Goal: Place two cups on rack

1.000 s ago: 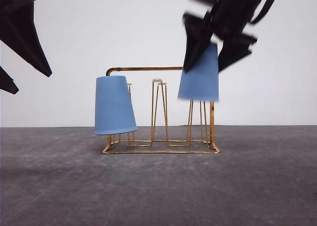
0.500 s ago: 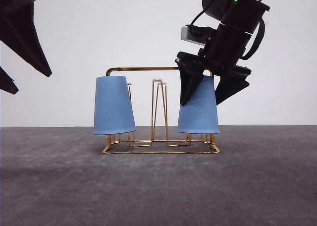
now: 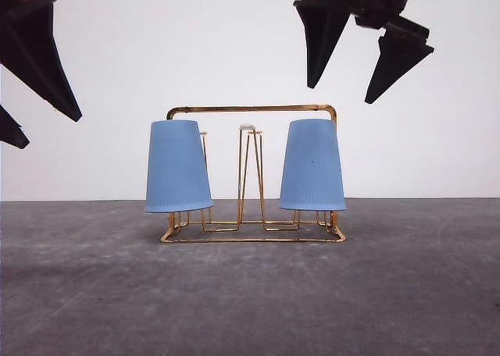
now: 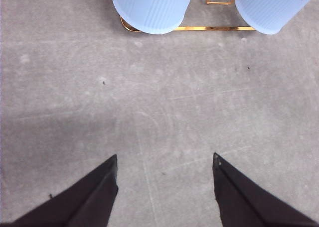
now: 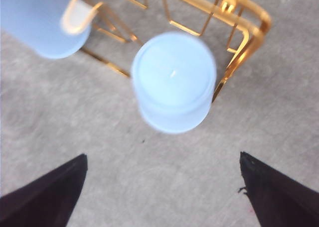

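Two light blue ribbed cups hang upside down on the gold wire rack point(image 3: 250, 108): one cup point(image 3: 178, 166) on the left prong, slightly tilted, the other cup point(image 3: 312, 165) on the right prong. My right gripper point(image 3: 344, 87) hovers open above the right cup, clear of it. In the right wrist view that cup point(image 5: 173, 81) sits beyond the spread fingers point(image 5: 45, 197), with the rack point(image 5: 249, 38) beside it. My left gripper point(image 3: 31, 98) is open at the upper left, well away from the rack. The left wrist view has both cups point(image 4: 152, 8) far past its open fingers point(image 4: 84, 199).
The rack stands on a grey table point(image 3: 250, 293) in front of a plain white wall point(image 3: 156, 44). A middle prong point(image 3: 248, 169) between the cups carries nothing. Bare grey surface lies in front of the rack.
My right gripper has let go of the right cup and risen above the rack. The cup stays on its prong. The left arm has not moved.
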